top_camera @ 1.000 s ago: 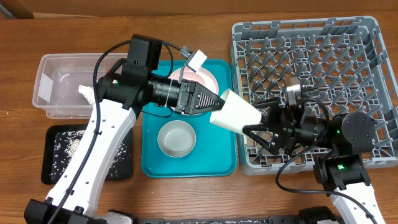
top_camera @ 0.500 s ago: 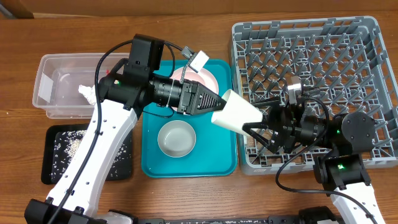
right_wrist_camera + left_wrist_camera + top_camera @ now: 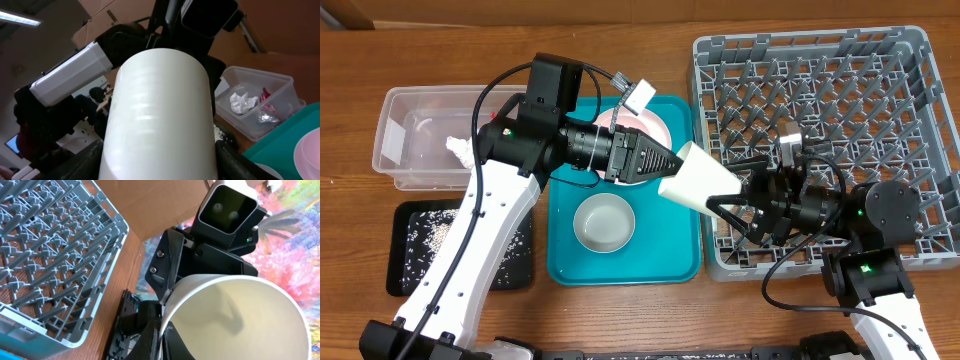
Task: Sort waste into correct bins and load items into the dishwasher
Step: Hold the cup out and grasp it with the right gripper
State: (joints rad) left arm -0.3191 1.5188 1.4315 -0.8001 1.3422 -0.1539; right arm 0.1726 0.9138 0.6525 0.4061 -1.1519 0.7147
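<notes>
Wooden tabletop [image 3: 620,320] runs under everything, with a large teal rectangular serving tray [image 3: 560,250] at its middle as the marker for places. Just above that tray's right edge hangs the small cream-white tapered cup [image 3: 705,183], lying on its side in the air, mouth toward the left arm. The left tool [image 3: 665,172] is clamped on the cup's rim, pinching the wall. The right tool [image 3: 732,205] stands open with its jaws either side of the cup's closed end, and I cannot tell whether they touch it. This looks like a hand-over on the way to the large square grey plastic dish rack [image 3: 910,60], which sits right of the tray. The main risk, as I judge it, is timing: if the left tool lets go before the right one has firm hold, the cup drops onto the tray's edge, onto the rack's near wall, or onto the white round bowl [image 3: 603,222] in the tray's lower half. The cup's smooth sides narrow toward the right tool, so a squeeze there could push it out of the jaws rather than seat it. If both tools grip and either arm pulls, the thin rim could twist free or crack. The pale pink round plate [image 3: 655,125], at the tray's top, lies under the left arm and could be clipped as that arm backs away
</notes>
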